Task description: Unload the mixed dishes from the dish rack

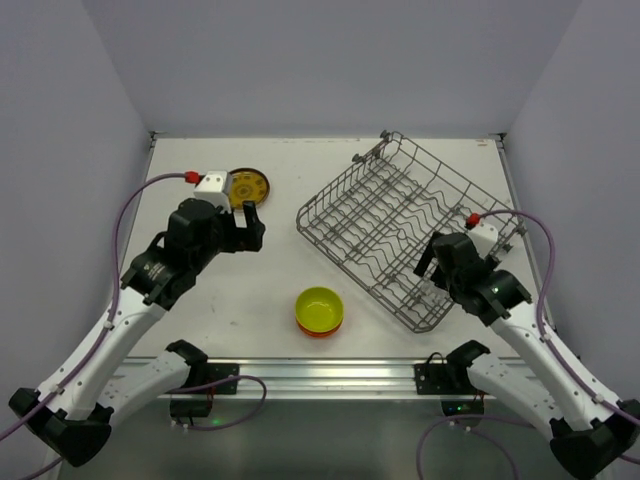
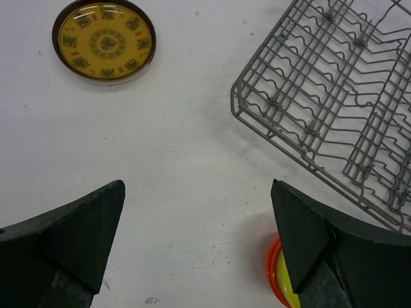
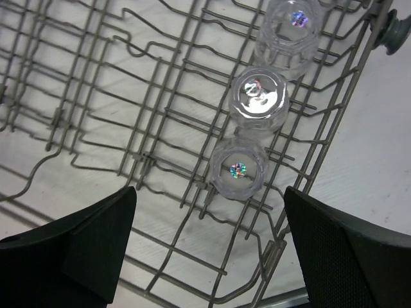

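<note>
Dish rack (image 1: 405,232) on white table (image 1: 262,285), lavender walls (image 1: 330,60)

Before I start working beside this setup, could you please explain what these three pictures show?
Two robot arms stand at the table's near edge, each ending in a two-finger gripper. One picture looks down from above; the other two come from wrist cameras, so the dark wedges are the fingers. On the table lie a patterned plate, a yellow-green bowl stacked in an orange bowl, and a wire dish rack holding three clear glasses. The left gripper and the right gripper are open and hold nothing.
</note>
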`<action>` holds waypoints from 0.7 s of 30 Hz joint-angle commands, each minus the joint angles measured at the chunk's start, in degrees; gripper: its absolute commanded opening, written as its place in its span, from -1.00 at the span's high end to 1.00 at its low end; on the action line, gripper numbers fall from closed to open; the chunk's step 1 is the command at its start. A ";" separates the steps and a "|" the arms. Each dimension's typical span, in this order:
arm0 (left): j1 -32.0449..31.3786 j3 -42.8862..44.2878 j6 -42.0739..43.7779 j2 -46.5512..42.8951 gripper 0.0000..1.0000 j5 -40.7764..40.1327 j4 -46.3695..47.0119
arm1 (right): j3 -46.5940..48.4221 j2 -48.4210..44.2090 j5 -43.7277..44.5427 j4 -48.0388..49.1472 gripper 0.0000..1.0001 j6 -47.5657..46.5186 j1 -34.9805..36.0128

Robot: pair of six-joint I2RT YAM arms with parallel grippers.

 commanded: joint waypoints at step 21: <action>-0.35 -9.90 3.10 -5.63 -1.00 -0.40 3.17 | -5.88 13.25 3.12 7.76 -0.50 7.85 -4.02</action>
